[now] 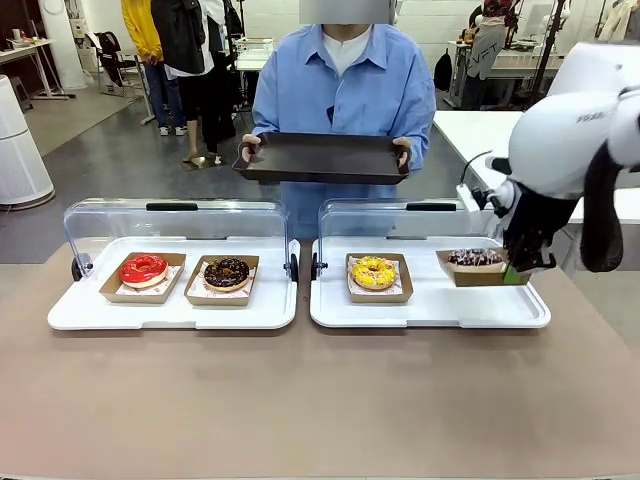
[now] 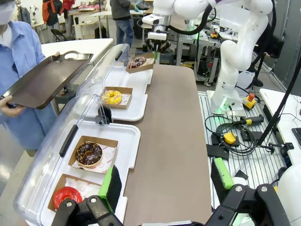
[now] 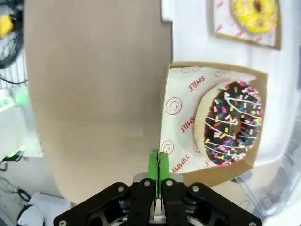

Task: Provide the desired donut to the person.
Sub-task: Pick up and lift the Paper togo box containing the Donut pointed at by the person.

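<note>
A chocolate donut with coloured sprinkles (image 1: 475, 258) (image 3: 233, 123) lies in a brown cardboard box (image 3: 188, 89). My right gripper (image 1: 515, 270) (image 3: 157, 165) is shut on the box's edge and holds it slightly above the right white tray (image 1: 430, 310). Across the table the person (image 1: 345, 85) holds out a dark serving tray (image 1: 322, 158) with both hands. The left wrist view has that same box (image 2: 139, 63) far off under the right gripper (image 2: 156, 47). My left gripper (image 2: 167, 181) stands open over the table's near end, with nothing between its fingers.
A yellow donut (image 1: 373, 272) sits in its box on the right tray. A red donut (image 1: 143, 268) and a chocolate donut (image 1: 227, 272) sit on the left white tray (image 1: 170, 312). Both clear lids (image 1: 175, 225) stand open at the back. Bare brown tabletop (image 1: 320, 400) lies in front.
</note>
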Controlling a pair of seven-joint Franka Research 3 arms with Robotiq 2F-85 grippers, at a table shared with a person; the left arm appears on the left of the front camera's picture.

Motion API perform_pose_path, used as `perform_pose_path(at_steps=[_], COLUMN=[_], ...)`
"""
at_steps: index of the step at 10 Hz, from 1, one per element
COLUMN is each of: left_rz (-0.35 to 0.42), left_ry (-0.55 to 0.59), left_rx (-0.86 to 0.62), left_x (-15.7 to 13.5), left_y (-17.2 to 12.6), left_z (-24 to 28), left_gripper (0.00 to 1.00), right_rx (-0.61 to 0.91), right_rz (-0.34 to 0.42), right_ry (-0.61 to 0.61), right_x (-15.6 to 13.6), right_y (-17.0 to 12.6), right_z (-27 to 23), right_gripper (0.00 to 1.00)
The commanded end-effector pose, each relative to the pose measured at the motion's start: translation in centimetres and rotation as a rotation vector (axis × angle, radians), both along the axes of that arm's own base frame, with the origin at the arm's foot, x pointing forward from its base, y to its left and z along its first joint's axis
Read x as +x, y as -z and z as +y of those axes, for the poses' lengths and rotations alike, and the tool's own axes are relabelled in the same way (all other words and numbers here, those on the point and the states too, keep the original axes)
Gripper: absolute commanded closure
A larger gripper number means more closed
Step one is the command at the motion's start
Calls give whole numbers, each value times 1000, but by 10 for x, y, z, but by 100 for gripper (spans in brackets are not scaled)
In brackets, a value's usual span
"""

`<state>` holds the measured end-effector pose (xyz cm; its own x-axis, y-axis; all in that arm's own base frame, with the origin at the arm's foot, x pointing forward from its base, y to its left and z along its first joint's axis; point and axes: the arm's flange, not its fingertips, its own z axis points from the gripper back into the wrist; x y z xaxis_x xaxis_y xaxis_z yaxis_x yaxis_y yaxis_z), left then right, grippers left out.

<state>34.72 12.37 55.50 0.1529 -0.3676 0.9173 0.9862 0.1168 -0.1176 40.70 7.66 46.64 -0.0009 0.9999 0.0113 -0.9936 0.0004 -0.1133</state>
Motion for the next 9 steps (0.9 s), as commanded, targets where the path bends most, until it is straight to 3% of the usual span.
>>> perform_pose_path(at_steps=[1,5,7,9], left_rz=[-6,-6,-6,-6], left_ry=[4,4,4,4], left_rx=[-3,-3,-3,-3], left_x=[-1,-1,-1,-1], left_y=[-2,-2,-2,-2], left_z=[1,1,1,1], left_gripper=[0,0,0,0], right_rx=[-57,-78,-47,-12], right_rz=[-36,-80,-73,-56], right_ry=[45,83,100,90], right_x=[-17,-34,-13,14], right_y=[-38,-144,-174,-186], right_z=[5,32,42,49], right_gripper=[100,100,100,100])
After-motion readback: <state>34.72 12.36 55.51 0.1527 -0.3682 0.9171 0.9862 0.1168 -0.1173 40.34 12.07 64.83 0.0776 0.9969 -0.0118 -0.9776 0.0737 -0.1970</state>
